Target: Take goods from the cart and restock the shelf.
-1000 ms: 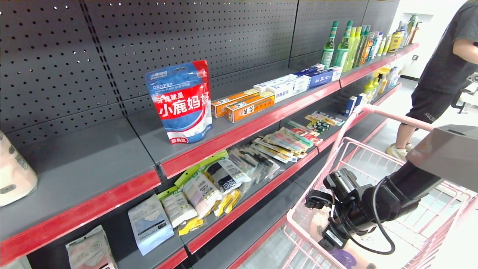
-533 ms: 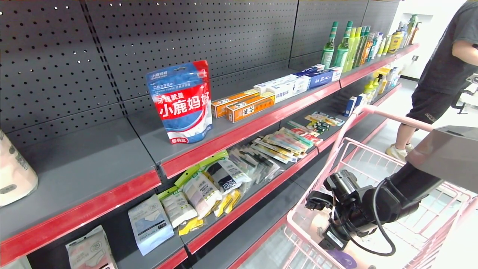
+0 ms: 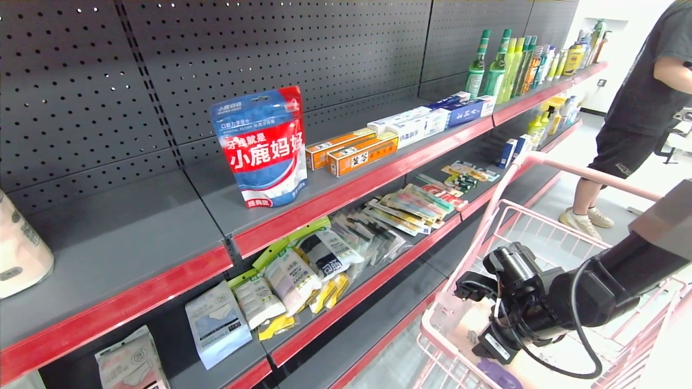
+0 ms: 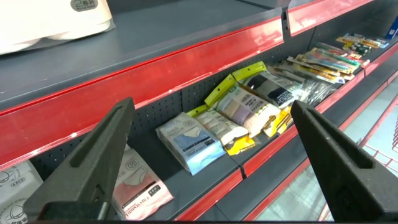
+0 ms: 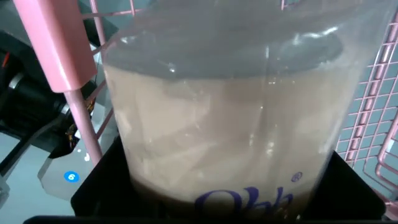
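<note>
Head view: the right gripper point(image 3: 478, 332) is seen low inside the cart point(image 3: 540, 160), at a wrapped pack point(image 3: 459, 319), well apart from the shelf point(image 3: 346, 190).

Left wrist view: the left gripper point(image 4: 212, 106) is held wide apart and empty.

Right wrist view: the wrapped pack seems clamped, though contact is hidden. It could be snagged on the pink bar point(image 5: 53, 46) just beside it when lifted.

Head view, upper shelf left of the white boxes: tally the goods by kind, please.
Stand-up pouch: 1
Orange boxes: 2
White roll pack: 1
Total: 4
</note>
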Tool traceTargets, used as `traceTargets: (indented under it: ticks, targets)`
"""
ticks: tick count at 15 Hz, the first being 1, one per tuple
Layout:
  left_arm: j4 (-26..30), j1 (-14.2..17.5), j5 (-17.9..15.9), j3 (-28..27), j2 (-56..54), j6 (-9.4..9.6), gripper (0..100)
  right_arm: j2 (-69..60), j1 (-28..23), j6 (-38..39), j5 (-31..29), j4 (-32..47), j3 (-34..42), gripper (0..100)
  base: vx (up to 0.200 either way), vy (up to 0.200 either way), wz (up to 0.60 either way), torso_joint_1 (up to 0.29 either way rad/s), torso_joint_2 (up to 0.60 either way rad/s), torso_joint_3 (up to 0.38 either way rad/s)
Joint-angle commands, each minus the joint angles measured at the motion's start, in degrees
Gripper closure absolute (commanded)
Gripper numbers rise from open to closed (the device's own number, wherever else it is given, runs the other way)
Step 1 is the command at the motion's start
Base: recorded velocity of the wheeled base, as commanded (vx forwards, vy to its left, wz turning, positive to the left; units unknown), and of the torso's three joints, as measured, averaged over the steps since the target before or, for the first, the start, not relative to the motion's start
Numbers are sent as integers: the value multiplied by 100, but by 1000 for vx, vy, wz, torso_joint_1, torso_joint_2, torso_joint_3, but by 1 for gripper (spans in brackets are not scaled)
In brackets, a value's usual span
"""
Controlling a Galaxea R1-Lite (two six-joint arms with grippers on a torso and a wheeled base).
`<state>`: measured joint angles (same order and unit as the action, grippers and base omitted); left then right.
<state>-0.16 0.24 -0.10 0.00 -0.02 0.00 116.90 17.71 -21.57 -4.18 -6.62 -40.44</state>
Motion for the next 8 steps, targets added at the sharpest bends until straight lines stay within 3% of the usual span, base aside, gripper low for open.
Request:
traceTargets:
  ticks: [1,8]
  targets:
    - [-2,2,1,0,2,0,0,-185,13,30,-21,-24,62,100,0,0,0,0,0,0]
    - [-2,2,1,0,2,0,0,-747,-154,38,-136,-6,106,100,0,0,0,0,0,0]
